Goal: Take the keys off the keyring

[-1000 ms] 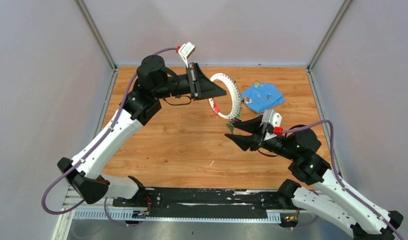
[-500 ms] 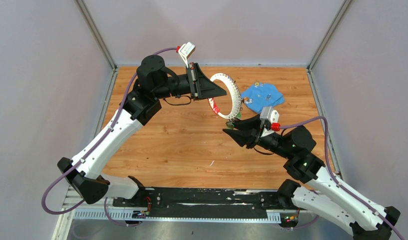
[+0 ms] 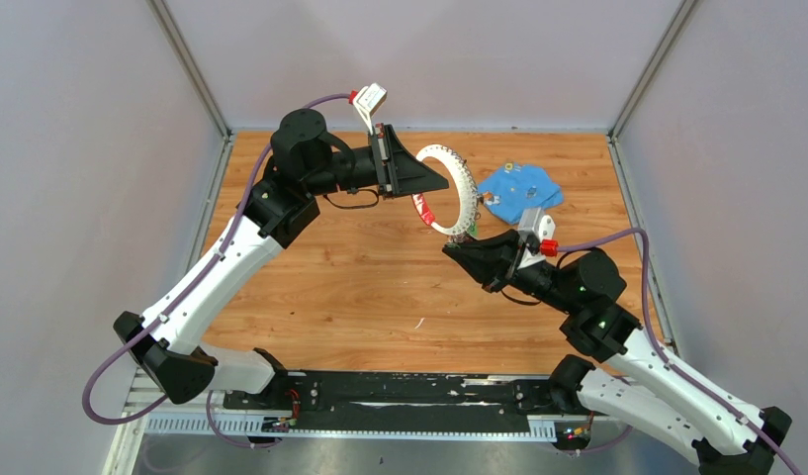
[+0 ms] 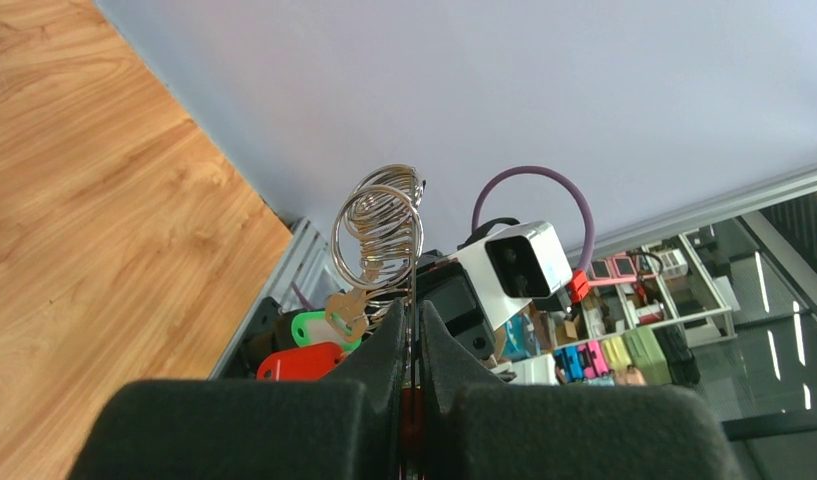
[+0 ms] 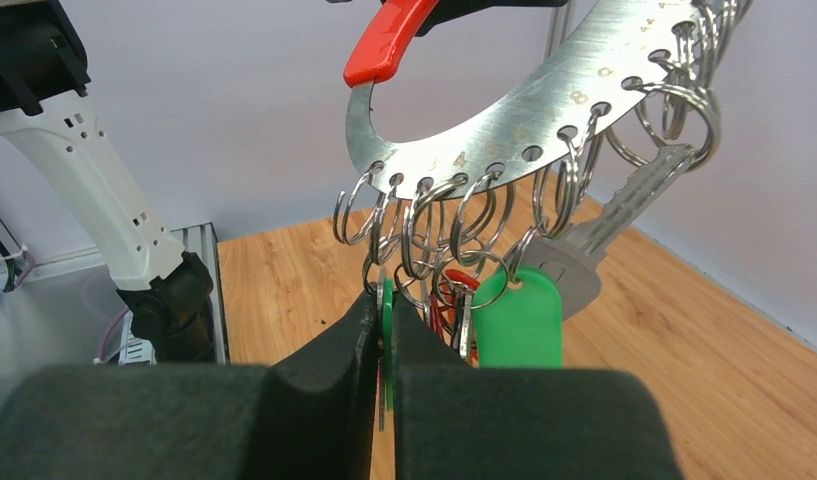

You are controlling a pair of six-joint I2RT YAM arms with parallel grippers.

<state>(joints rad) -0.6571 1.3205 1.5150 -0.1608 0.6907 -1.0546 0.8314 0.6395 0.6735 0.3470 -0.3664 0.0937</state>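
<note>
Stamped hole numbers, 4 and 8 legible, along keyring (image 5: 524, 95)

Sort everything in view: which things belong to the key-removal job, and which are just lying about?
Job in hand: keyring; keys; left gripper, clamped on the keyring; right gripper, pinching a green one.
Lying about: blue piece.

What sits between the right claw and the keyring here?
In the right wrist view, small split rings and a green-headed key: the right claw pinches that key below the keyring, not the ring itself.
</note>
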